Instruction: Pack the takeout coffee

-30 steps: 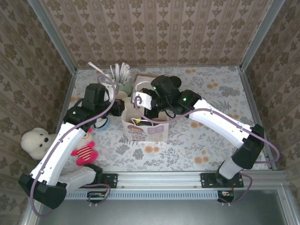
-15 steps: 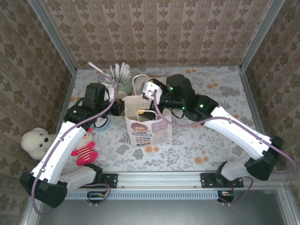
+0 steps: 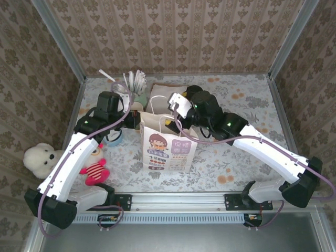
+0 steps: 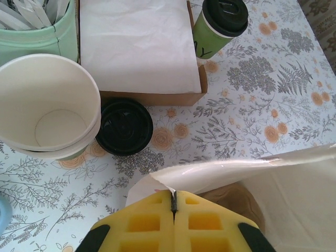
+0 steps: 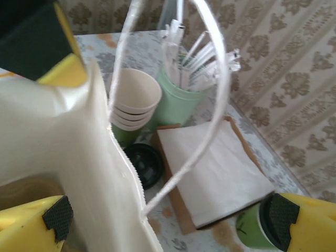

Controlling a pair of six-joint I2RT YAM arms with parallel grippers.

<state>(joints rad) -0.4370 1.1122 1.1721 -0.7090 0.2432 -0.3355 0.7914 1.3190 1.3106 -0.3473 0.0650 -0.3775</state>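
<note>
On table: 1 takeout coffee | 1 bag | 1 loose lid

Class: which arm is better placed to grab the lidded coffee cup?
Probably right. The right gripper is open and empty, the takeout coffee beside one finger; the left gripper is shut on the paper bag.

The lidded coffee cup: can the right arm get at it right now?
Probably, after backing off: its open fingers straddle the bag's wall, but the cup stands close beside one, nothing between.
</note>
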